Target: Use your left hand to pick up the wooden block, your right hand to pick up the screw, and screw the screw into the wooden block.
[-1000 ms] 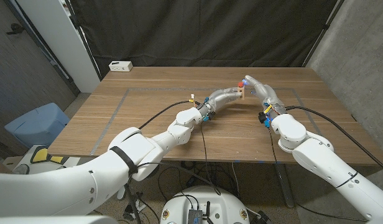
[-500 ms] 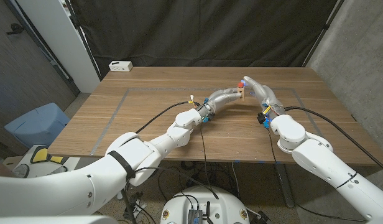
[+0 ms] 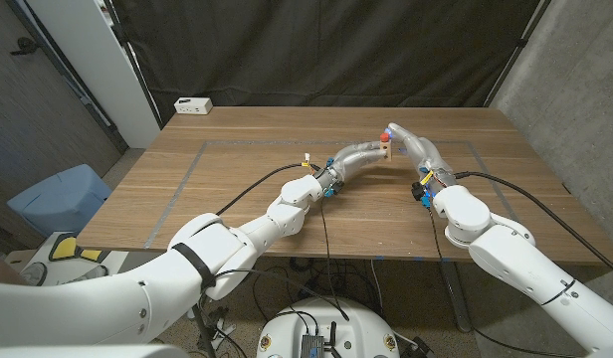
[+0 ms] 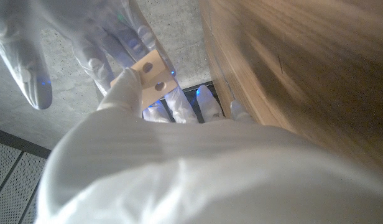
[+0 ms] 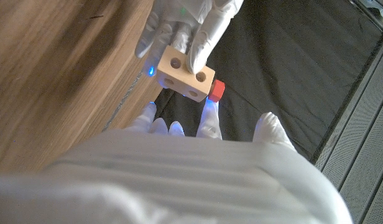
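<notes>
My left hand (image 3: 358,155) holds the small wooden block (image 3: 385,150) a little above the wooden table (image 3: 237,184), right of its middle. In the right wrist view, the left hand's fingers (image 5: 201,28) clasp the block (image 5: 182,73), which shows several round holes. The red-headed screw (image 5: 217,90) sits against the block's end. My right hand (image 3: 418,151) reaches in from the right with its fingertips (image 5: 209,117) at the red screw head (image 3: 387,131). The screw's shaft is hidden. In the left wrist view, the block (image 4: 151,73) stands between both hands.
A white box (image 3: 193,104) lies at the table's far left corner. Tape lines (image 3: 187,174) mark a rectangle on the tabletop. A blue bin (image 3: 58,199) stands on the floor left of the table. Black curtains hang behind.
My right hand has stretched slightly forward and left toward the block's end, and the red head now sits at its fingertips. The left hand and block have barely moved.
</notes>
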Tool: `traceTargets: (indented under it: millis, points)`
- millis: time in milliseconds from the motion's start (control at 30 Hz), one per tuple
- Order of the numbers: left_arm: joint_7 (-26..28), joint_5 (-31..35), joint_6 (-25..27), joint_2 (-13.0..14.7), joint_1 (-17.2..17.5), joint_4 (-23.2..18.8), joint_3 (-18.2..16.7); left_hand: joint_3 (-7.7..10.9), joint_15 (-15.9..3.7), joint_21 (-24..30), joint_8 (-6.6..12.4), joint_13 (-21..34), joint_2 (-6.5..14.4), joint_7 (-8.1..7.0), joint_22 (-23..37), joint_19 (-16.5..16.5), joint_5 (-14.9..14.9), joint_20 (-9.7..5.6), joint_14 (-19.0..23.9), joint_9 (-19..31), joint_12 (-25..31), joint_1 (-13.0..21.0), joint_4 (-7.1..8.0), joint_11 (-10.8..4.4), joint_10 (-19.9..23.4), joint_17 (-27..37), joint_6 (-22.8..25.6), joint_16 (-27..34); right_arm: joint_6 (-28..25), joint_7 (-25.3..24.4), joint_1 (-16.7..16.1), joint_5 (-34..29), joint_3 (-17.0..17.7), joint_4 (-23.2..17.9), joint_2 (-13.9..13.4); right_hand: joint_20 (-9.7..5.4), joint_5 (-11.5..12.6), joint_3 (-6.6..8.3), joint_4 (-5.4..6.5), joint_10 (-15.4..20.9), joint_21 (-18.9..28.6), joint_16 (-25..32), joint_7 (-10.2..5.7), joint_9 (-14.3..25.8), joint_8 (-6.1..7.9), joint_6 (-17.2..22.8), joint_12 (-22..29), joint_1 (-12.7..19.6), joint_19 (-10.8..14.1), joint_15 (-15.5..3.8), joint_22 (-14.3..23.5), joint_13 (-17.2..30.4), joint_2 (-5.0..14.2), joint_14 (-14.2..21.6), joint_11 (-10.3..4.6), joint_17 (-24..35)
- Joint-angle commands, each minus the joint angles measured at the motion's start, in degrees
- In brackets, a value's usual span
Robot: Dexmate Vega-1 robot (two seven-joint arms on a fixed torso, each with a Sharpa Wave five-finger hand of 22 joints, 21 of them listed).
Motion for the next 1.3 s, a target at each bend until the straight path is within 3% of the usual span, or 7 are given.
traceTargets:
  millis: [33, 1300]
  points:
    - [-0.59, -0.28, -0.20, -0.97, -1.07, 2.37, -0.13, 0.38, -1.55, 0.41, 0.41, 0.12, 0.14, 0.36, 0.25, -0.06, 0.26, 0.29, 0.14, 0.27, 0.34, -0.17, 0.21, -0.25, 0.25, 0.11, 1.61, 0.16, -0.94, -0.31, -0.59, -0.07, 0.17, -0.98, -0.41, 0.36, -0.08, 0.18, 0.05, -0.62, -0.14, 0.21, -0.21, 0.01, 0.24, 0.23, -0.02, -0.18, -0.29, 0.23, 0.08, 0.17, 0.06, -0.56, 0.10, 0.08]
    - [-0.78, -0.30, 1.22, -2.11, -2.43, 5.06, -0.80, 0.43, -1.61, 0.41, 0.44, 0.16, 0.16, 0.36, 0.25, -0.04, 0.27, 0.32, 0.19, 0.27, 0.39, -0.24, 0.21, -0.06, 0.40, 0.12, 1.70, 0.19, -3.91, -1.41, -3.00, -0.40, 0.30, -4.78, -1.76, 0.38, -0.10, 0.23, 0.03, -0.59, -0.12, 0.25, -0.29, 0.01, 0.34, 0.49, 0.03, -0.22, -0.26, 0.21, 0.08, 0.17, 0.13, -0.50, 0.10, 0.07]
